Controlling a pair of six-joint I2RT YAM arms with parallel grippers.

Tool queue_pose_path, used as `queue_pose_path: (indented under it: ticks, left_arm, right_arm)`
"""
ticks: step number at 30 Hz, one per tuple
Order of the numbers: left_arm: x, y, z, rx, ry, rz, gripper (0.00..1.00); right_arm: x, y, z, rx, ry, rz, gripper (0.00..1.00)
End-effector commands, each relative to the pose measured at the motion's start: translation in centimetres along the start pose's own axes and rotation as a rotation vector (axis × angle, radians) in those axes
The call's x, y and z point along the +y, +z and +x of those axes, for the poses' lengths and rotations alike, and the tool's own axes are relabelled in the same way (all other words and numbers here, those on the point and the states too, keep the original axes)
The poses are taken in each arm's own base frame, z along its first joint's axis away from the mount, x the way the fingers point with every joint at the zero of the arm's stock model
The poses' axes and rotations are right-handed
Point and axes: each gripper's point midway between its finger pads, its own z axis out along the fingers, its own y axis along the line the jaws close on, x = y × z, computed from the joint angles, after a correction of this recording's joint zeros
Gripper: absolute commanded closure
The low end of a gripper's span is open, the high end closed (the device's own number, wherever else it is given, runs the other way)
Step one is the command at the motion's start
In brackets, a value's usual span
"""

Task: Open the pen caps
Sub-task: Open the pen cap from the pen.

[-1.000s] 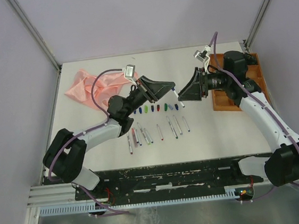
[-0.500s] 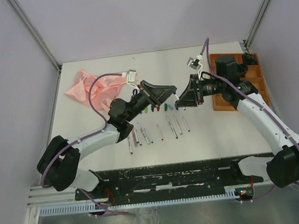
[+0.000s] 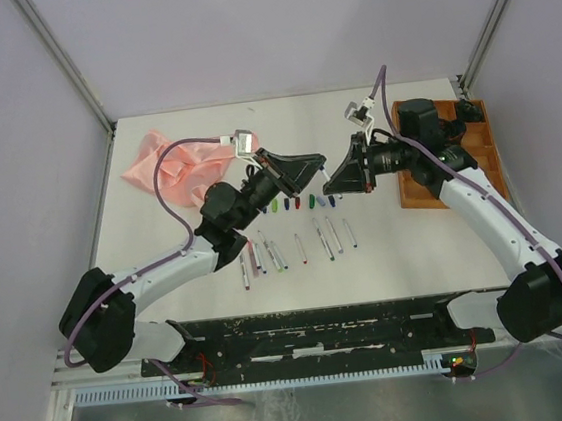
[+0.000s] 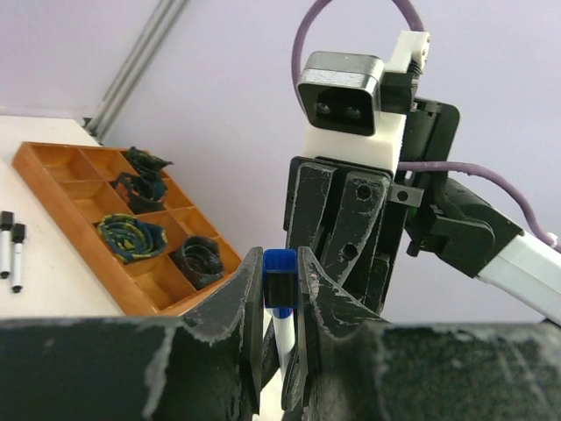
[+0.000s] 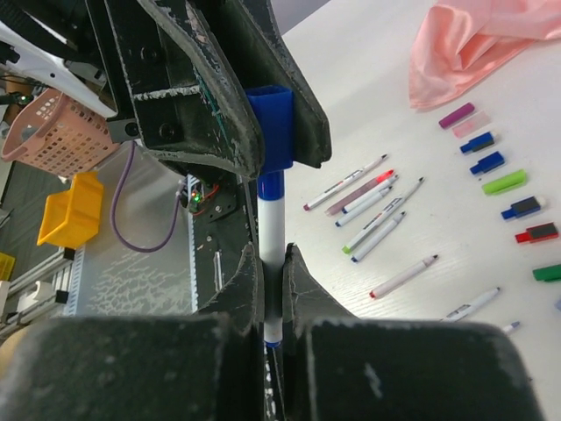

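A white-barrelled pen (image 5: 271, 228) with a blue cap (image 5: 272, 127) is held in mid-air between both grippers above the table's middle. My left gripper (image 4: 280, 263) is shut on the blue pen cap (image 4: 280, 281). My right gripper (image 5: 273, 263) is shut on the white barrel near its lower end. In the top view the left gripper (image 3: 312, 169) and the right gripper (image 3: 331, 179) meet tip to tip. Several loose pen caps (image 3: 299, 205) lie in a row on the table. Several uncapped pens (image 3: 300, 249) lie nearer the arms.
A crumpled pink cloth (image 3: 170, 162) lies at the back left. A wooden compartment tray (image 3: 418, 192) at the right edge holds dark coiled things (image 4: 131, 237). Two more pens (image 4: 10, 247) lie beside that tray.
The right gripper moved left to the pen held by the left gripper and shut on its barrel. The left arm shifted slightly and kept its grip on the cap.
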Motion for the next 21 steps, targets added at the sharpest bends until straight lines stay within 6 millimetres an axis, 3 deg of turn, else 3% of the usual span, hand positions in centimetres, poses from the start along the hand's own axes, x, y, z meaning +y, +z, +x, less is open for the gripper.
queue_pose_path:
  ticks: [1,6,13,21]
  left_arm:
    - [-0.1,0.9,-12.3,-0.372,0.171,-0.102,0.97]
    - [0.0,1.0,-15.5,-0.437,0.193,-0.105,0.97]
    - [0.6,0.3,-17.5,-0.478,0.228,-0.117,0.97]
    - [-0.3,-0.5,-20.4,-0.526,0.252,-0.029,0.97]
  right_arm:
    - [0.2,0.1,0.4,0.026,0.039,-0.013,1.00]
    - [-0.3,0.3,0.7,0.036,0.045,-0.006,1.00]
    - [-0.6,0.3,0.9,0.044,0.041,-0.001,1.00]
    - [-1.0,0.5,1.3,0.056,0.056,-0.003,1.00]
